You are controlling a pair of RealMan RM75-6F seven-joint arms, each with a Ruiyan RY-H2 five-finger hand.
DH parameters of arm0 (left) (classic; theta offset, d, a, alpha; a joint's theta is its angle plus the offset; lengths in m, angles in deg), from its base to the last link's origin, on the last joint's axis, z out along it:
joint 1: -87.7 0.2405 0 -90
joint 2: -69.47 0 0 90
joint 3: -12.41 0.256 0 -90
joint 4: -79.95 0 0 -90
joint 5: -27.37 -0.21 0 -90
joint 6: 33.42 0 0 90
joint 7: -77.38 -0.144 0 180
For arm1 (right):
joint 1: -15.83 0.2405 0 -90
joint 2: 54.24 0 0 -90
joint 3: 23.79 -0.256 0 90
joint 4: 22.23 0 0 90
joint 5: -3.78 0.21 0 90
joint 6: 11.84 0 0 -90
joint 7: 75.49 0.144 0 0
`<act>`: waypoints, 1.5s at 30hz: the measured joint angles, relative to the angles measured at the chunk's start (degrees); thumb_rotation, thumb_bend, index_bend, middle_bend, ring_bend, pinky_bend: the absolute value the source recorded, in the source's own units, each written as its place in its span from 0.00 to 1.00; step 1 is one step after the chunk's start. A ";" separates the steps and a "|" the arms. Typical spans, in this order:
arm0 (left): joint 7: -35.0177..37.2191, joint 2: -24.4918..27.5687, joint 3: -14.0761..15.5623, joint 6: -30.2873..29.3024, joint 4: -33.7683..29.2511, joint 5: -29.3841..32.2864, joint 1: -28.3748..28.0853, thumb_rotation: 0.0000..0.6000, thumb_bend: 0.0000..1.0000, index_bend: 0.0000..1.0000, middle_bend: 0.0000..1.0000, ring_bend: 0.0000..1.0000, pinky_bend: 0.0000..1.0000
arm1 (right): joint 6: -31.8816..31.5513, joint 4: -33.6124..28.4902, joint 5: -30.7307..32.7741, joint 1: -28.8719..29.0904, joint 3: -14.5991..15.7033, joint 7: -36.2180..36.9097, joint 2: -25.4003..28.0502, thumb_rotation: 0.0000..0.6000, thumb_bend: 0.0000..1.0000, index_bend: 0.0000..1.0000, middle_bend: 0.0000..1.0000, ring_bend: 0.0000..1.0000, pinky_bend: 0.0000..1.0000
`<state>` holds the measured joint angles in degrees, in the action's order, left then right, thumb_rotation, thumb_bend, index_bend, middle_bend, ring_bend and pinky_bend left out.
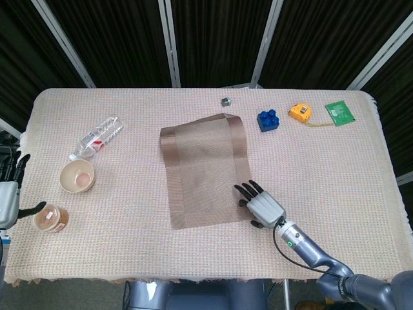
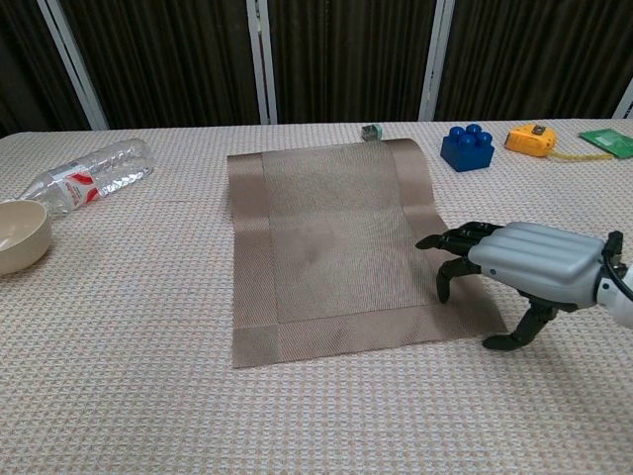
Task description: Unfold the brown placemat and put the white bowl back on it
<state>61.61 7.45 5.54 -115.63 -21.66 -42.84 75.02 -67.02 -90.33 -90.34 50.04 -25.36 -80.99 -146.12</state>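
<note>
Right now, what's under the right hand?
The right hand hovers over the brown placemat's near right corner, fingers spread. That corner's border is partly covered; actual contact cannot be seen.

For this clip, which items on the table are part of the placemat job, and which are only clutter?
Job items:
brown woven placemat
white bowl
right hand, at the placemat's near right corner

Clutter:
clear plastic bottle
round jar with tan contents
blue toy brick
yellow tape measure
green card
small grey cube
</note>
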 measured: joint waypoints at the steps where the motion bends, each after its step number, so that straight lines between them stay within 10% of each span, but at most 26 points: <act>1: 0.04 0.01 -0.01 0.04 -0.01 0.03 0.02 1.00 0.04 0.00 0.00 0.00 0.00 | -0.03 0.18 0.09 0.08 -0.06 -0.03 -0.11 1.00 0.14 0.36 0.00 0.00 0.00; 18: 0.97 0.66 -0.29 0.80 -0.34 -0.11 0.34 1.00 0.04 0.00 0.00 0.00 0.00 | -2.44 2.93 0.40 0.63 0.67 0.95 -2.29 1.00 0.37 0.40 0.00 0.00 0.00; 30: 1.61 1.06 -0.29 1.00 -0.60 -0.66 0.63 1.00 0.04 0.00 0.00 0.00 0.00 | -4.21 4.29 0.27 0.54 1.37 1.68 -3.07 1.00 0.38 0.62 0.04 0.00 0.00; 45: 1.63 1.14 -0.03 1.25 -1.05 -1.35 0.85 1.00 0.04 0.00 0.00 0.00 0.00 | -12.81 0.92 -6.04 -2.11 6.84 4.61 2.08 1.00 0.39 0.66 0.05 0.00 0.00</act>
<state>63.24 8.59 5.51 -114.38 -22.71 -44.20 75.87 -79.84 -89.41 -96.38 47.93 -18.52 -76.38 -144.04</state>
